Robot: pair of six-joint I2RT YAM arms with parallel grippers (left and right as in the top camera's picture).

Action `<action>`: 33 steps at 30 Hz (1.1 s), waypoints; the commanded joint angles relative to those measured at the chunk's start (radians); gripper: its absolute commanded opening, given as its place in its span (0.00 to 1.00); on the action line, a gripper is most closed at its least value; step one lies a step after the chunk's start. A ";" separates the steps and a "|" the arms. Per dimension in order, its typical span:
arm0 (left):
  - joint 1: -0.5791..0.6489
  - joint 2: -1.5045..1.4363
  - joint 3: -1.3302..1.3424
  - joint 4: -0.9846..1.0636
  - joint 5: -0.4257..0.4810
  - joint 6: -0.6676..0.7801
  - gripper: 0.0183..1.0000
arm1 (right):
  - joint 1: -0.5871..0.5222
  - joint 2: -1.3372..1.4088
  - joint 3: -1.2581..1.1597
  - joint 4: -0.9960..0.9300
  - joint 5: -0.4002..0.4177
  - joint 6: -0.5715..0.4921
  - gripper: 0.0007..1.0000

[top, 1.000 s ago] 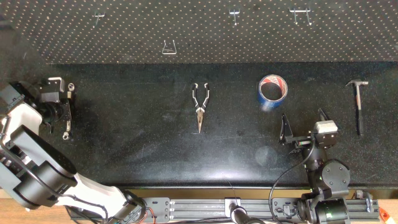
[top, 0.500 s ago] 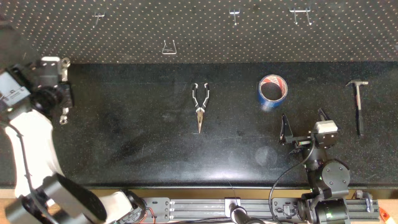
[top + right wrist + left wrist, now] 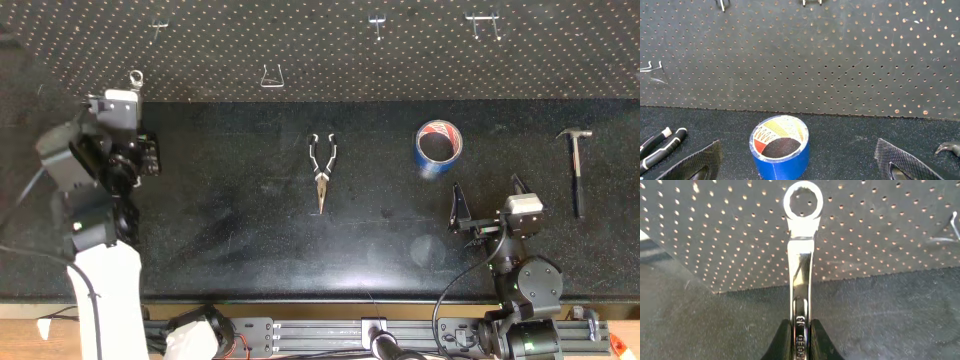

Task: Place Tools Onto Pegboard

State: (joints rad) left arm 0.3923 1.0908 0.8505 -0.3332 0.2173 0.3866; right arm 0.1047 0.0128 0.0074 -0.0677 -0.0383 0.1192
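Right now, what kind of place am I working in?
Likely a workshop bench: hooked pegboard behind a black worktop, pliers, hammer and tape roll laid out, wrench in the left tool.

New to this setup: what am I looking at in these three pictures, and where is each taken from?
These are two robot arms at a black worktop with a pegboard behind it. One picture looks down from overhead; the other two come from a camera on each arm's wrist. The left pincer is shut on a wrench, its ring end held up in front of the pegboard. The right pincer is open and empty, facing a blue tape roll. Pliers and a hammer also lie on the worktop.
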 commanded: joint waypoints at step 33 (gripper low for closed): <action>-0.183 0.212 -0.123 0.686 -0.179 -0.233 0.01 | 0.005 -0.008 -0.003 -0.003 0.002 0.011 1.00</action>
State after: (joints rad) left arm 0.2085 1.2964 0.6949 0.3569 0.0517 0.1658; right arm 0.1047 0.0128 0.0074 -0.0677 -0.0383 0.1192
